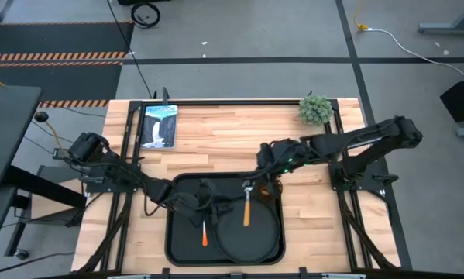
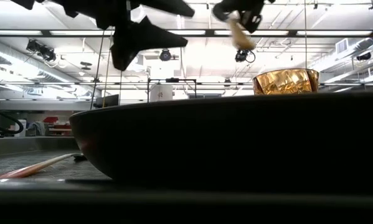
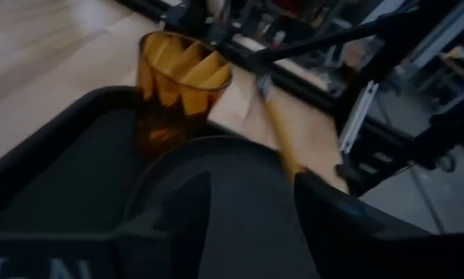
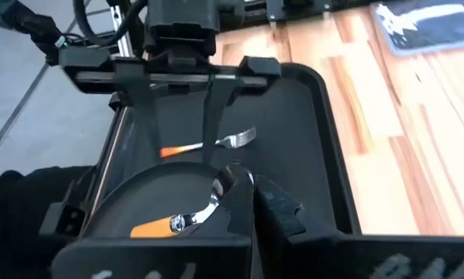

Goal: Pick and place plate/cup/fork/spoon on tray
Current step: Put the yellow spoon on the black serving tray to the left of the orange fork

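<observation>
Two end effectors over tray (image 1: 181,246): right end effector (image 4: 243,186) clenched on spoon (image 4: 187,219) above plate (image 1: 255,240); left end effector (image 1: 208,203) released.

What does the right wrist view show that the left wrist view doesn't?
Only the right wrist view shows the fork lying on the tray floor, and the left tool hanging open above it. Only the left wrist view shows the cup standing in the tray's corner beside the plate. Both show the tray, the plate, and the orange-handled spoon, held by the right tool over the plate.
</observation>
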`<state>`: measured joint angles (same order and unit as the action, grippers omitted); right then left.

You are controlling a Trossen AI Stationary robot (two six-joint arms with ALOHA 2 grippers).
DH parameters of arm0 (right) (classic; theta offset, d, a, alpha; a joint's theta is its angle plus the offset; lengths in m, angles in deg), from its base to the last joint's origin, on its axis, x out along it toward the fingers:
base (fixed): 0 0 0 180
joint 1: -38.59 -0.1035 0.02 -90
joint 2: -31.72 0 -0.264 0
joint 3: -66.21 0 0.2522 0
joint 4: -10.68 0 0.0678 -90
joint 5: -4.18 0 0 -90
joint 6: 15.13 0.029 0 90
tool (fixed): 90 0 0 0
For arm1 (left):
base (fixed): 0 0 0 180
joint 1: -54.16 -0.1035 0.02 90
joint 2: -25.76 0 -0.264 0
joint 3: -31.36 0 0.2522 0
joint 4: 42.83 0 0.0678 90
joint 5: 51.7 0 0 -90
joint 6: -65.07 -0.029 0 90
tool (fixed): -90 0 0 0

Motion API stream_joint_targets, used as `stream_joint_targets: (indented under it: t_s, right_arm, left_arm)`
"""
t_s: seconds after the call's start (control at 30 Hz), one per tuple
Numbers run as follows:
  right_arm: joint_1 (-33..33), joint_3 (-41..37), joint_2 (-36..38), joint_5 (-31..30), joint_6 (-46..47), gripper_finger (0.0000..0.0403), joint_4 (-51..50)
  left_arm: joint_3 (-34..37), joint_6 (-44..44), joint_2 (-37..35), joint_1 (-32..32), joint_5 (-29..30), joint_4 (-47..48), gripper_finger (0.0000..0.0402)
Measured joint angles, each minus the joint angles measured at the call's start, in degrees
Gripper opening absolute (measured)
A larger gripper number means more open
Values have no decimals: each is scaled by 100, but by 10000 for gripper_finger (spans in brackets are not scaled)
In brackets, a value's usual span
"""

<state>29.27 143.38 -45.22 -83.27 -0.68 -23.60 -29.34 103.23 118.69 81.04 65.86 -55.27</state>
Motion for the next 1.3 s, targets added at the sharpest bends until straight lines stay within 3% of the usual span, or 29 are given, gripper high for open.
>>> stream_joint_targets:
  t_s: [0.23, 0.43, 0.67, 1.03, 1.3]
  right_arm:
    - [2, -4, -436, -175, -232, 5, 891]
    - [2, -4, -458, -596, -268, 6, 1352]
    - [4, -4, -449, -857, -268, 6, 1586]
    - [-2, -1, -433, -874, -293, 7, 1660]
    - [2, 2, -434, -818, -246, 54, 1602]
  left_arm:
    - [0, 21, 0, -44, -88, -188, 217]
    - [0, 21, 0, -47, -91, -182, 206]
    - [0, 24, 0, -49, -79, -92, 153]
    - [13, 142, 0, -151, 0, 146, 31]
    - [13, 190, 0, -211, -19, 265, 27]
